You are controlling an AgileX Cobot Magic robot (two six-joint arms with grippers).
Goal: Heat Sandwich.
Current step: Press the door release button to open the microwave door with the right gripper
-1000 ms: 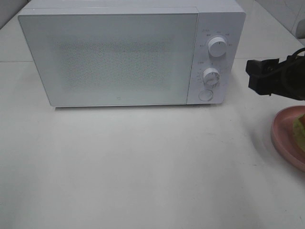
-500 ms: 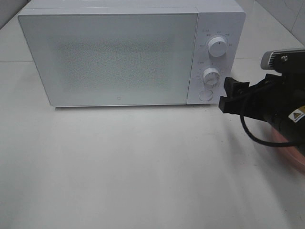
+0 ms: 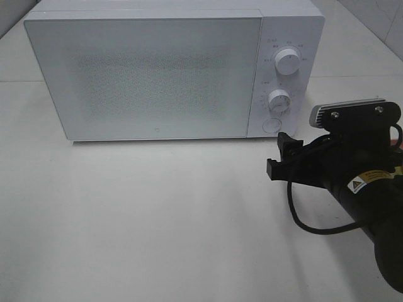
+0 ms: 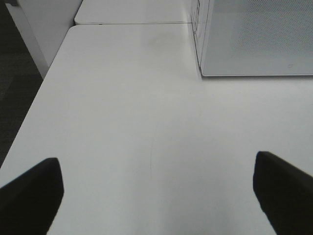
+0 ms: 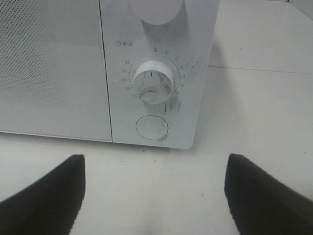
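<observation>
The sandwich and its pink plate are hidden behind my right arm in the exterior view. The white microwave stands at the back of the table with its door shut. My right gripper is open and empty, hovering just in front of the microwave's control panel, below its round door button. The right wrist view shows the gripper facing that button and the timer knob. My left gripper is open and empty over bare table; the microwave's left corner lies ahead of it.
The white table spreads in front of the microwave. A second knob sits at the top of the control panel. The table's left edge drops to a dark floor in the left wrist view.
My right arm has swung left and toward the front, from beside the plate to in front of the microwave's control panel. It now covers the plate and sandwich.
</observation>
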